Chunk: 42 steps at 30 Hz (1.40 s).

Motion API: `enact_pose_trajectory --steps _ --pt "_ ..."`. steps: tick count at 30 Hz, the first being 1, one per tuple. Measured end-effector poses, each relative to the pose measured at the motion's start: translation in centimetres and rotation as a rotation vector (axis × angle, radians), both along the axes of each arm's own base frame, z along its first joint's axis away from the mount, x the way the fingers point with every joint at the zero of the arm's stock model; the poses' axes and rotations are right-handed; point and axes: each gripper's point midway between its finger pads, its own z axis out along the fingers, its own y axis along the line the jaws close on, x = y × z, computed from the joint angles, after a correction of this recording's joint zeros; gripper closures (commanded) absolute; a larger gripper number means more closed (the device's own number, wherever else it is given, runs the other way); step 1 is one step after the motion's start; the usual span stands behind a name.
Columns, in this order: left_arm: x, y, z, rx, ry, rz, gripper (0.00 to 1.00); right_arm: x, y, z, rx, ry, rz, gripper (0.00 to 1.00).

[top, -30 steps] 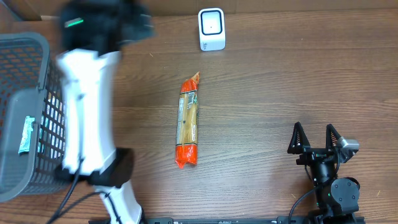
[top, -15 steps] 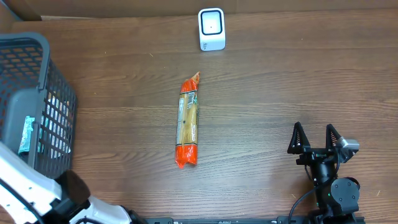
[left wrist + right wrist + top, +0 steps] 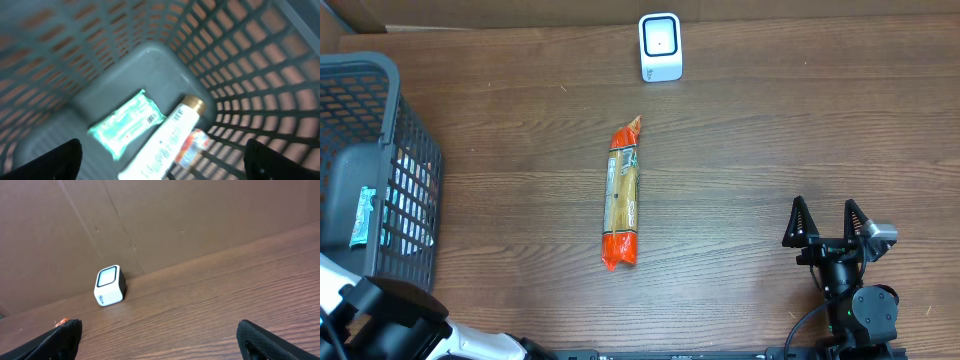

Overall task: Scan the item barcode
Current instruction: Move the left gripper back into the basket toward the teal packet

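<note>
Down in the basket lies a teal packet, barcode up, beside a white tube; my left gripper hovers above, fingers spread wide. Picking step, I reckon: next, descend, clamp the packet, carry it to the scanner. Right gripper idles, jaws apart.

Teal packet: barcode at its right end; you can't read digits.
White tube: print blurred, unreadable.
</note>
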Motion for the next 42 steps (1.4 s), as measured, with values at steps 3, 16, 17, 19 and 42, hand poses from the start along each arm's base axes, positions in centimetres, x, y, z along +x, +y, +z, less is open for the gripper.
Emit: enact_pose_trajectory --steps 3,16,17,19,42 --pt "0.2 0.0 -3.5 0.025 0.065 -0.09 0.18 0.0 0.0 0.0 0.0 0.0 0.0 0.0" --pt "0.0 3.2 -12.2 0.272 0.229 -0.253 0.05 0.0 0.0 0.0 0.0 0.0 0.0 0.0" --pt "-0.1 3.2 -13.0 0.277 0.245 -0.274 0.05 0.0 0.0 0.0 0.0 0.0 0.0 0.0" --pt "-0.2 3.1 -14.5 0.27 0.275 -0.309 0.05 0.0 0.0 0.0 0.0 0.0 0.0 0.0" --pt "3.5 1.1 -23.0 0.151 0.288 -0.435 0.96 0.0 0.0 0.0 0.0 0.0 0.0 0.0"
